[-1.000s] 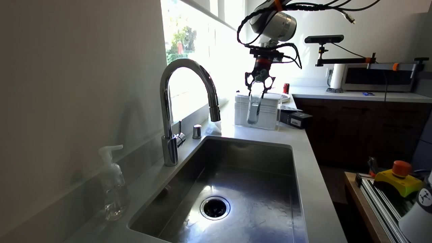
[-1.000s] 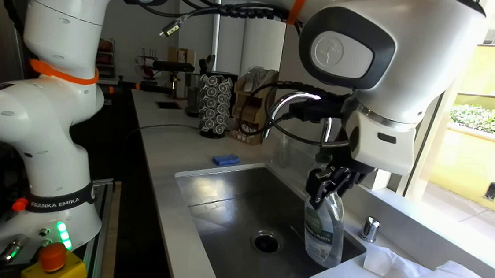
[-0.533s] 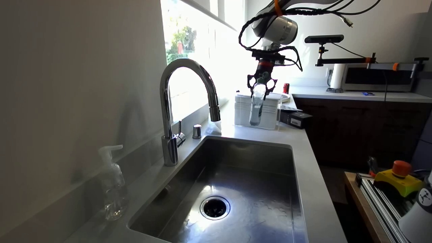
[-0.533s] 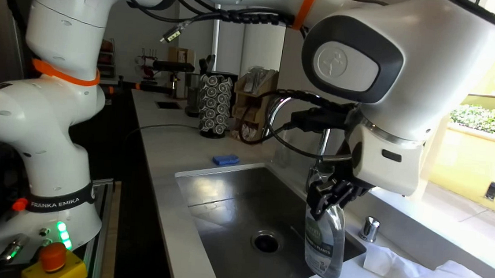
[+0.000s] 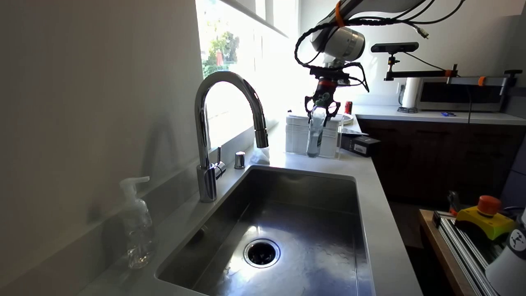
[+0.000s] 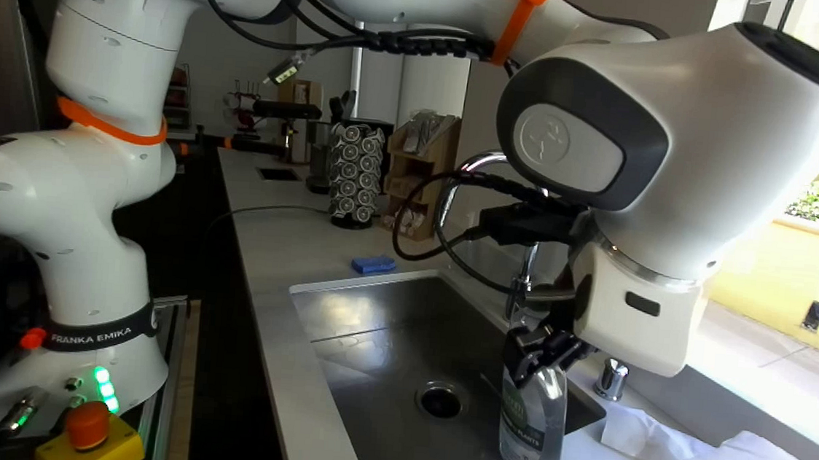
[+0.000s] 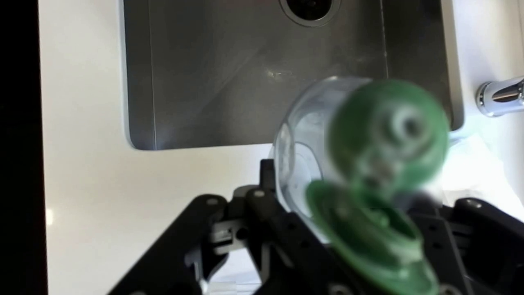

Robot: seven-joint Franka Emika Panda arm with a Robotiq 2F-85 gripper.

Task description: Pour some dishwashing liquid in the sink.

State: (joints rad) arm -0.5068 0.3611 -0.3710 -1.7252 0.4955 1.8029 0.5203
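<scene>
Clear-plastic dish-soap bottle (image 5: 315, 136) is pinched near-upright by black two-finger gripper (image 5: 317, 121), upper right in an exterior view; pour into rectangular steel sink (image 5: 304, 213) can't be confirmed, release pending.

Bottle (image 6: 532, 430) in gripper (image 5: 317, 121), near sink (image 5: 304, 189)

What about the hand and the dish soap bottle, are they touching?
Touching: in an exterior view, the hand clasps the dish soap bottle from both sides near its top.
</scene>
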